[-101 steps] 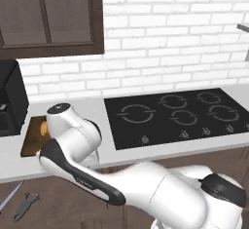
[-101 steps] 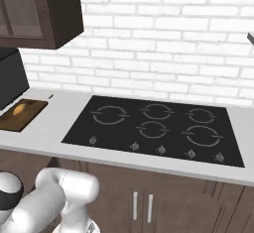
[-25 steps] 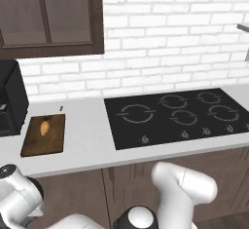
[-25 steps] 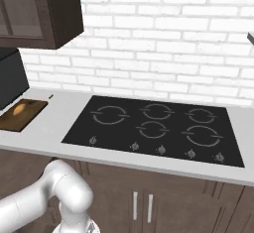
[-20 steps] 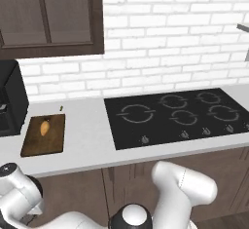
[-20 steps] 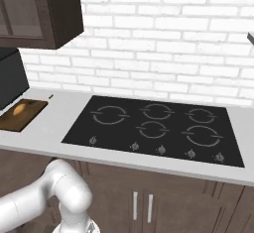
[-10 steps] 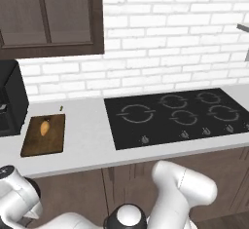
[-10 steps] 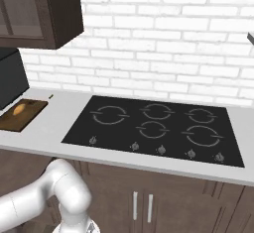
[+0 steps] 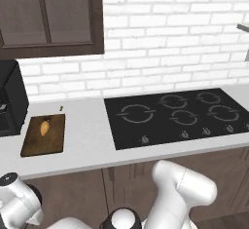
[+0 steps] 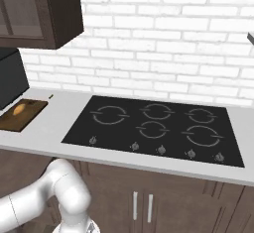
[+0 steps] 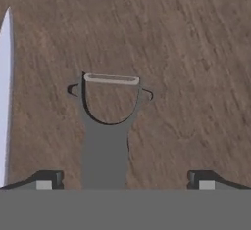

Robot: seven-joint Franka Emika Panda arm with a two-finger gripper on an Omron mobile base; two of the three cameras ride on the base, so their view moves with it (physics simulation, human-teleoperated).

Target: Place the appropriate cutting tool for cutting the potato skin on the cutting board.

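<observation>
The gripper (image 11: 122, 179) is spread wide around the peeler (image 11: 108, 126), nothing pinched; potato (image 9: 44, 127) is sat on the cutting board (image 9: 34, 143).

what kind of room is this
A home kitchen, rendered: a black stovetop set in a pale counter against a white brick wall, with a potato on a cutting board.
</observation>
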